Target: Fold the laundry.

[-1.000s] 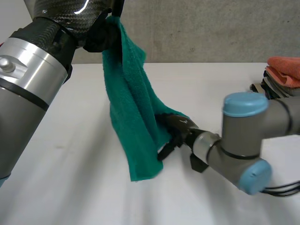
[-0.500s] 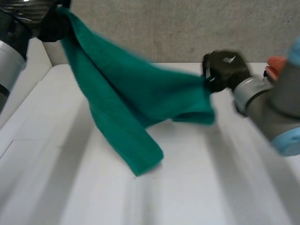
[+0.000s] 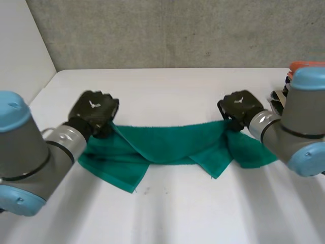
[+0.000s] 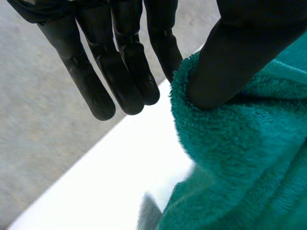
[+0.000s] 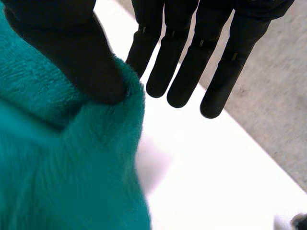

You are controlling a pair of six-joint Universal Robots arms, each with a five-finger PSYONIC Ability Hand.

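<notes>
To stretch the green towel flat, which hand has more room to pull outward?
Probably left. The left hand pinches its end of the towel with bare table beside it; the right hand pinches the other end, but a stack of cloths sits close beside that arm.

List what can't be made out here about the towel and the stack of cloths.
Green towel, head view: the left hand and right hand cover its ends, so which corners they pinch is unclear.
Stack of cloths, head view: cut by the picture's edge and hidden by the right arm; count unreadable.
</notes>
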